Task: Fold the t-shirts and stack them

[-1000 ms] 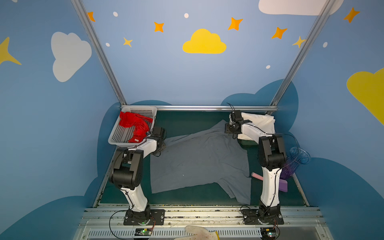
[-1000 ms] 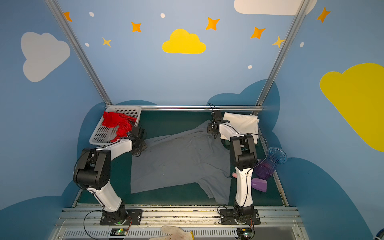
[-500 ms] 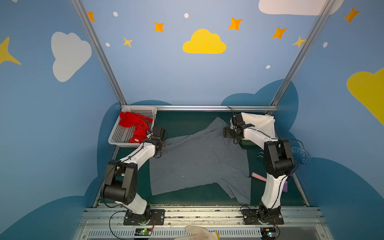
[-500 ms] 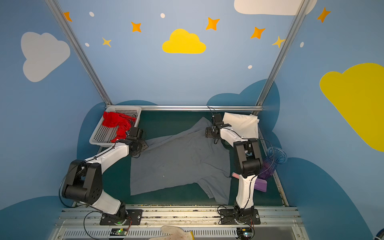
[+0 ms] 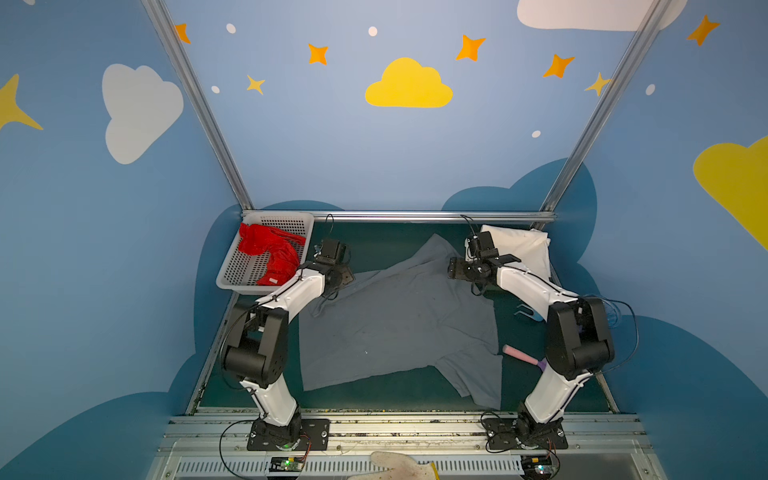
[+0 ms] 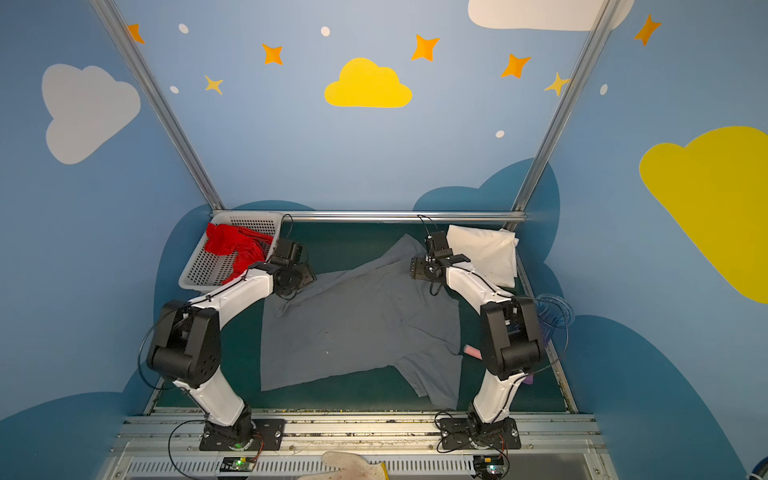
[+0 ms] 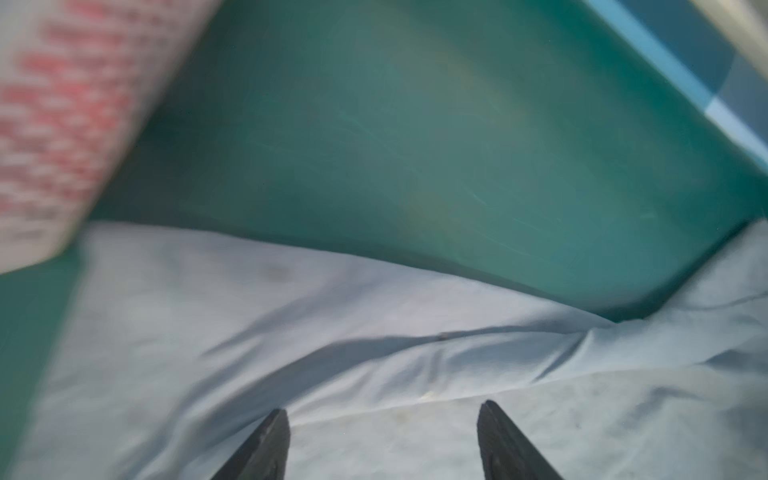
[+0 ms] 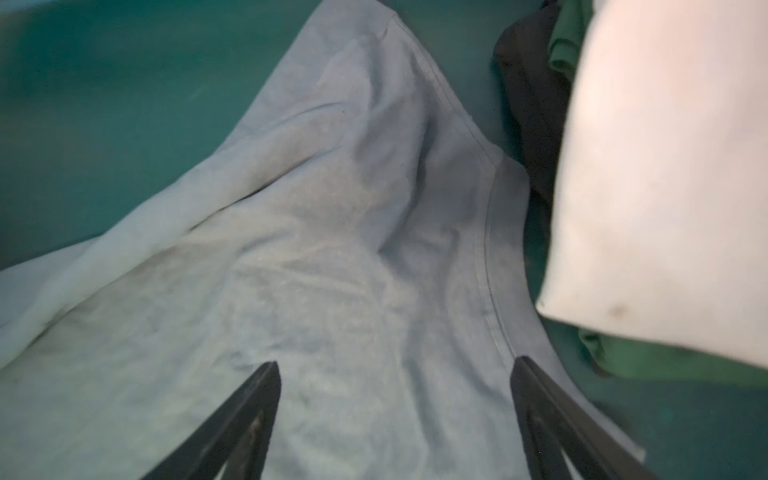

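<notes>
Green desk (image 5: 374,245) carries the grey t-shirt (image 5: 399,324) spread askew across its middle. Left end effector (image 7: 383,407) and right end effector (image 8: 395,361) sit over its far edge, both spread and holding nothing. Each should pinch both cloth layers near a corner, then lift evenly together.

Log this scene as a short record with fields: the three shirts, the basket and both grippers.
grey shirt: spread unfolded on the green table
red shirt: crumpled in the white basket, back left
white shirt: folded, back right
left gripper: open, empty, above grey shirt's edge
right gripper: open, empty, above grey shirt
</notes>
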Tool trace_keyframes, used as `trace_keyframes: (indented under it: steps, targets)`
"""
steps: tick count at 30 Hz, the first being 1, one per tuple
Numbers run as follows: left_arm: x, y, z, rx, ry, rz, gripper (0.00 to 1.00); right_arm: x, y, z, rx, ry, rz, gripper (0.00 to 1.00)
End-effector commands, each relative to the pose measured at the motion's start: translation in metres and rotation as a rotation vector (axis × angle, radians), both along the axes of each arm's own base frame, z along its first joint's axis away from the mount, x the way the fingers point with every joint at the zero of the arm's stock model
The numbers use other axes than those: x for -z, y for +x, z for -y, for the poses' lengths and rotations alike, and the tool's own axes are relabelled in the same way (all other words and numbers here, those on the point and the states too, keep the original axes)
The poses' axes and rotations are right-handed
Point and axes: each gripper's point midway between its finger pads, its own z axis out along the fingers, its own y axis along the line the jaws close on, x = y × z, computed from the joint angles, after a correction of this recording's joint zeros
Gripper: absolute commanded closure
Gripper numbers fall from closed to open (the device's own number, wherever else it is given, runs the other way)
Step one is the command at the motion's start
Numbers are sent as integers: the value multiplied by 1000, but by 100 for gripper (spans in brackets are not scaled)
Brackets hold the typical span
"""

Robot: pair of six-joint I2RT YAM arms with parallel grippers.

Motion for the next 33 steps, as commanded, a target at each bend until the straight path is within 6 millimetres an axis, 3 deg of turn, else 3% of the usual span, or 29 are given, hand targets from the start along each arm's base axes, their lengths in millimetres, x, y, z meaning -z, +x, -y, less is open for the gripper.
trace_keyframes:
  steps: [1,5,15,25,29,33]
  targets:
    - [10,13,26,82,-43,-28,30,-19,-18,5,21,20,18,15]
    - [20,32,59,155,-80,-41,30,-24,-36,11,28,30,15,15]
    - [41,69,124,286,-114,-83,32,-7,-62,26,64,8,-41,15]
    - [58,80,151,335,-89,-137,36,-7,-66,37,90,-2,-51,15]
    - [58,78,158,345,-100,-134,63,-6,-67,38,91,0,-56,15]
    - [52,76,167,364,-121,-113,81,-6,-66,38,90,7,-53,15]
